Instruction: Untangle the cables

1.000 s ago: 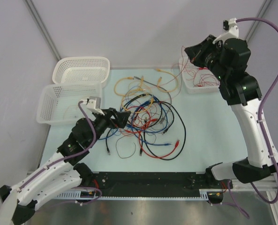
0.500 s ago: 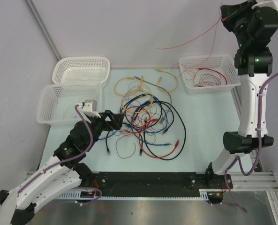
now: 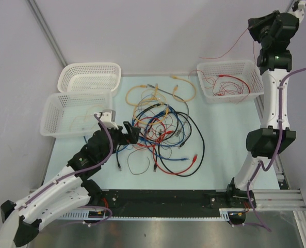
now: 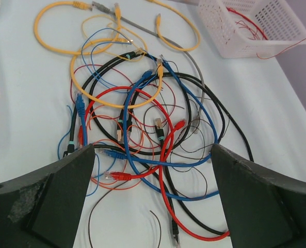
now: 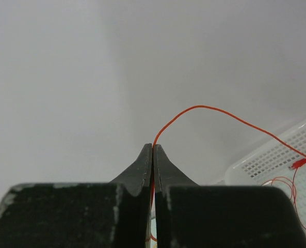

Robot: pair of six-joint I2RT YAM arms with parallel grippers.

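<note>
Many cables [image 3: 160, 132] lie tangled at mid-surface [image 3: 230, 144], and the left hand [image 4: 153, 147], fingers wide apart, sits at the side of the pile toward the left edge. The right hand [image 5: 153, 150], high above the far right corner, is clamped on a thin red wire [image 5: 204, 108] that trails toward the basket [image 3: 227, 98] at that corner.
</note>
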